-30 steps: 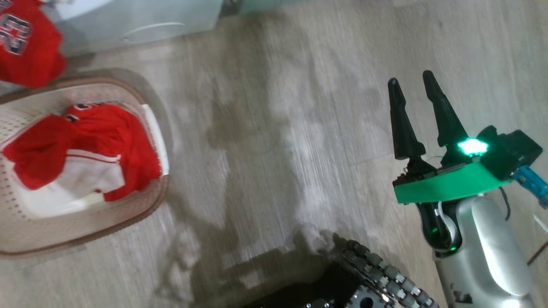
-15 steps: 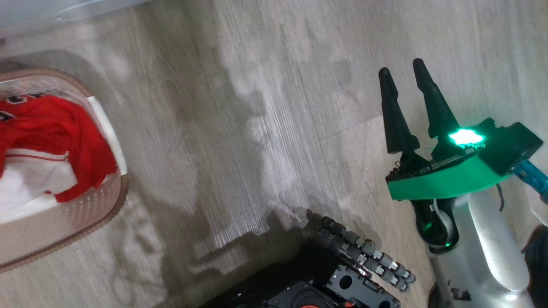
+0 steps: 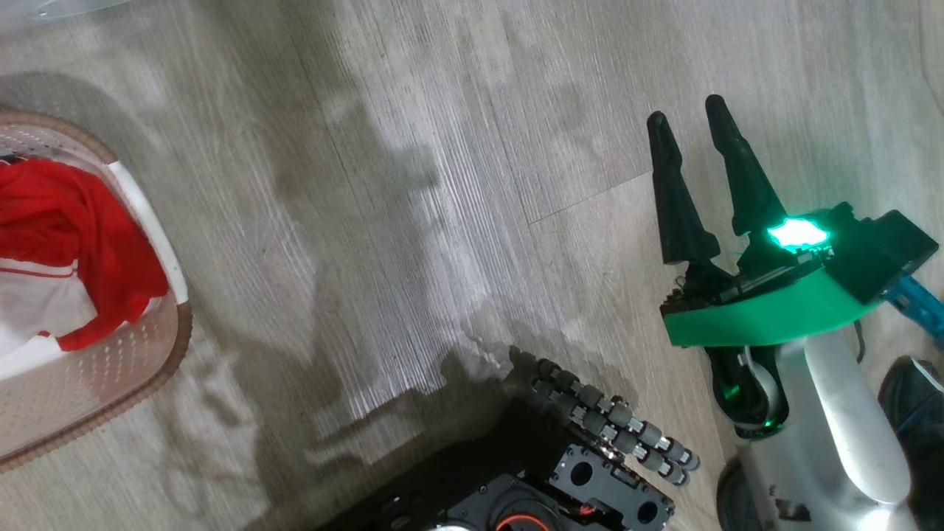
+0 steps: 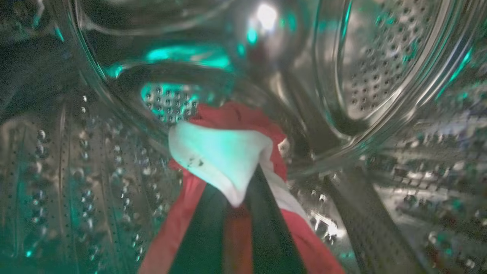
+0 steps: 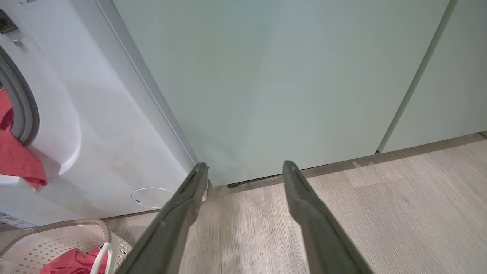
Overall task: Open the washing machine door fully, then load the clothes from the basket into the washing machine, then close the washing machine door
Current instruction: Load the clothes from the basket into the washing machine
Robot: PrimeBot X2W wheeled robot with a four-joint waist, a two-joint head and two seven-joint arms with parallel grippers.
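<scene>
Deep inside the steel drum (image 4: 373, 68), your left gripper (image 4: 237, 201) is clamped almost closed on a red garment (image 4: 228, 152) with a white band. The cloth is bunched over its fingers (image 4: 266, 236) and trails down both sides. You are in the loading step, and by my reading this piece is ready to drop. The next move calls for parting those fingers well inside so the cloth falls clear, then backing out without dragging it. Red fabric (image 5: 15, 156) hangs over the grey seal (image 5: 26, 102) at the mouth of the washing machine (image 5: 95, 114) — that could foul the door later. Your right gripper (image 3: 686, 110) hangs over the floor (image 3: 442, 184), fingers spread wide, holding nothing. More red-and-white clothes (image 3: 66, 214) lie crumpled in the basket (image 3: 181, 332) — soft, loose, likely to snag.
</scene>
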